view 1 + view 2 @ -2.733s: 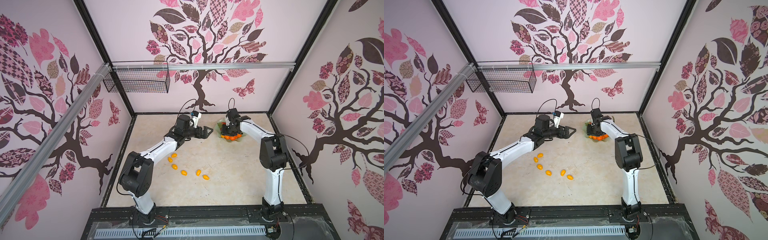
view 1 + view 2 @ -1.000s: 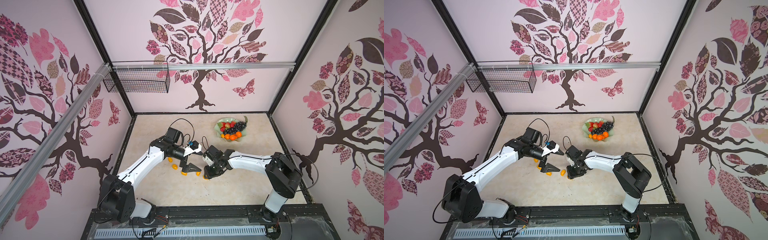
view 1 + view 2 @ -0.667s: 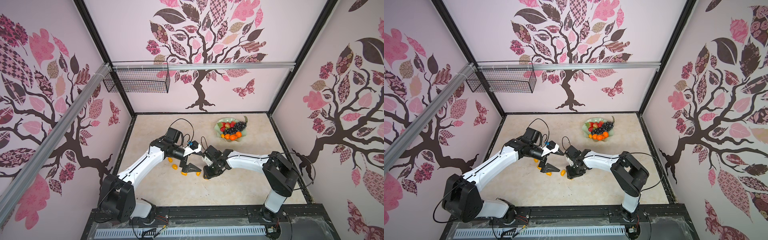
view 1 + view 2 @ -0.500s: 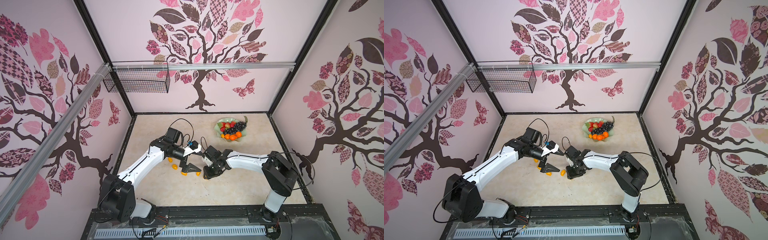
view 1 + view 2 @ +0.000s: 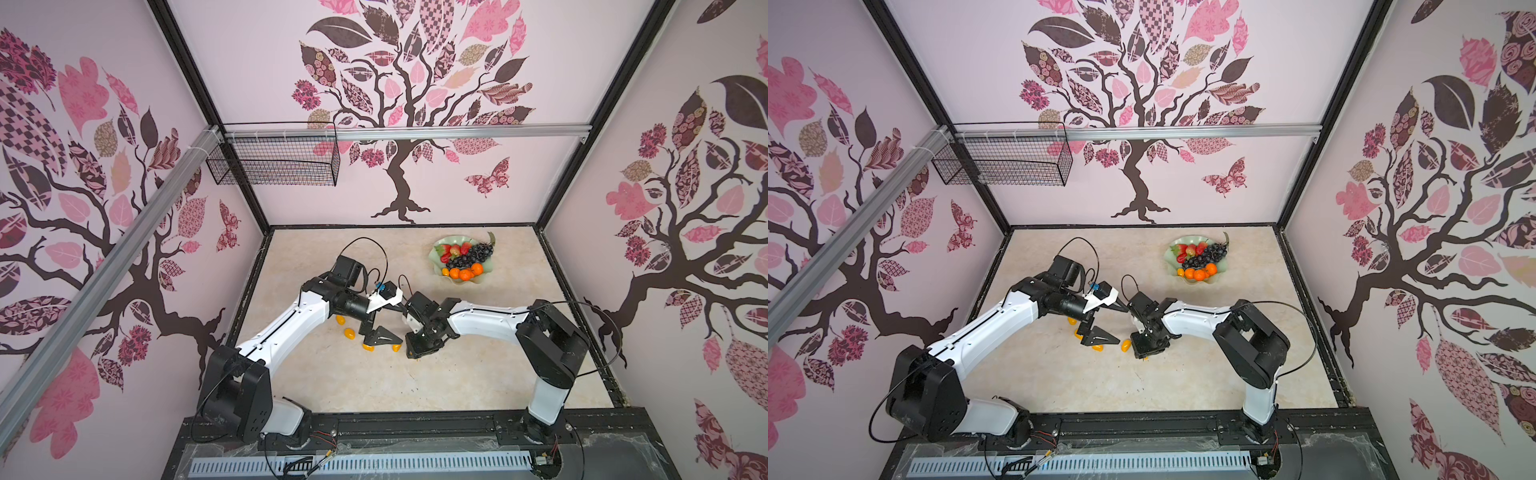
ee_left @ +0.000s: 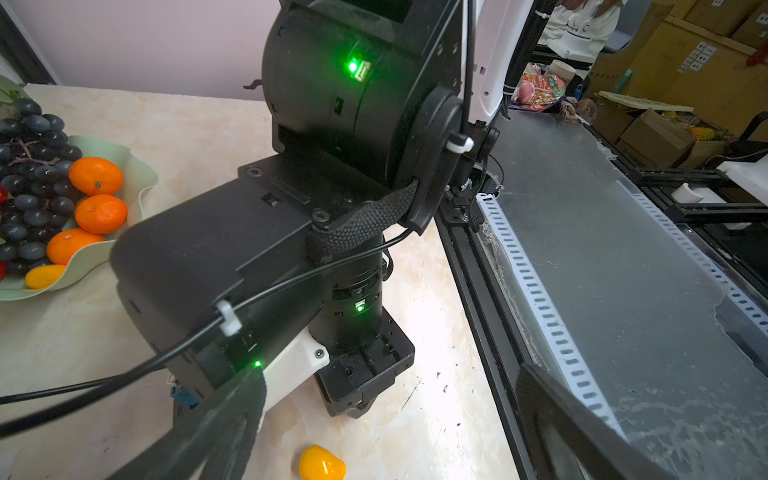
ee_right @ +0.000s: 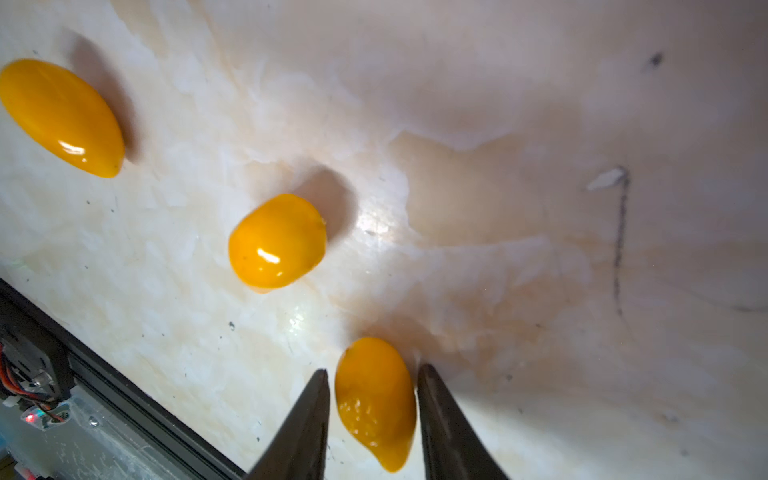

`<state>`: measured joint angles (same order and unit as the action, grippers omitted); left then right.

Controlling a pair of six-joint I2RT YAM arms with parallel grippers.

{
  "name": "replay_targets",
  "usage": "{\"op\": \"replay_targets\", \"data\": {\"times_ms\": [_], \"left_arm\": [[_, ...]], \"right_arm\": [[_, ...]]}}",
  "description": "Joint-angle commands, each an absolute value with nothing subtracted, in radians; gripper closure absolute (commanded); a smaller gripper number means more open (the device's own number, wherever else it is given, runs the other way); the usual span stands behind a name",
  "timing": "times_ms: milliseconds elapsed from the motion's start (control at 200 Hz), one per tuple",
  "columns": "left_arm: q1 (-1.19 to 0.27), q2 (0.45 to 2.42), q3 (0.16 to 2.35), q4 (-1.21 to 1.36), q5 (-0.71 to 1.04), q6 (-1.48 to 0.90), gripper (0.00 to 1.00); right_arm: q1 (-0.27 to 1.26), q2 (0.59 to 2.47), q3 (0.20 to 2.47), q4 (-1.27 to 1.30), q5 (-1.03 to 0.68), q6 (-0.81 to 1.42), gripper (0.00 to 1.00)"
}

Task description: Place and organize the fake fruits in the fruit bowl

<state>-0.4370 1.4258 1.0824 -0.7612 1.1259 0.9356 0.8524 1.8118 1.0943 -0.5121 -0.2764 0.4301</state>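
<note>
The fruit bowl (image 5: 473, 281) (image 5: 1173, 248) stands at the back right, holding strawberries (image 5: 451, 250), a dark grape bunch (image 5: 473, 253), tangerines (image 5: 465, 272) and one kumquat (image 5: 445, 272). Several kumquats lie loose mid-table (image 5: 349, 333) (image 5: 1098, 348). My right gripper (image 5: 415, 354) (image 7: 372, 395) points down at the table, open, its fingers close on both sides of a kumquat (image 7: 376, 399) with a thin gap on one side. My left gripper (image 5: 399, 326) (image 6: 386, 436) is wide open just left of it, over another kumquat (image 6: 322, 463).
The left gripper is held well higher than the right one, which is down at the table. In the right wrist view two more kumquats (image 7: 276, 241) (image 7: 62, 116) lie beyond the fingers. A black wire basket (image 5: 274, 166) hangs on the back-left wall. The black frame rail (image 5: 415, 419) borders the table's front.
Both arms came from the back of the table forward to the loose kumquats. Over the last second they have barely moved; the right jaws have narrowed slightly around the kumquat.
</note>
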Motion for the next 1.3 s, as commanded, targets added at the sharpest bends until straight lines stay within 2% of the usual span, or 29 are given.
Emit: {"op": "replay_targets", "data": {"times_ms": [0, 495, 695, 865, 995, 1295], "left_arm": [[-0.432, 1.435, 1.101, -0.755, 1.134, 0.943, 0.01], [-0.433, 1.455, 1.106, -0.761, 1.132, 0.956, 0.02], [-0.432, 1.449, 1.086, -0.685, 1.118, 0.9, 0.01], [-0.433, 1.435, 1.064, -0.597, 1.091, 0.836, 0.02], [-0.453, 1.423, 1.001, -0.347, 1.036, 0.664, 0.01], [-0.583, 1.475, 0.953, -0.049, 0.794, 0.445, 0.01]], "right_arm": [[0.876, 1.845, 1.115, -0.558, -0.234, 0.426, 0.62], [0.876, 1.79, 1.109, -0.538, -0.229, 0.449, 0.71], [0.849, 1.744, 1.118, -0.548, -0.235, 0.446, 0.72], [0.764, 1.676, 1.094, -0.536, -0.281, 0.45, 0.73], [0.672, 1.62, 1.082, -0.542, -0.288, 0.441, 0.73], [0.421, 1.577, 1.127, -0.559, -0.31, 0.43, 0.73]]}}
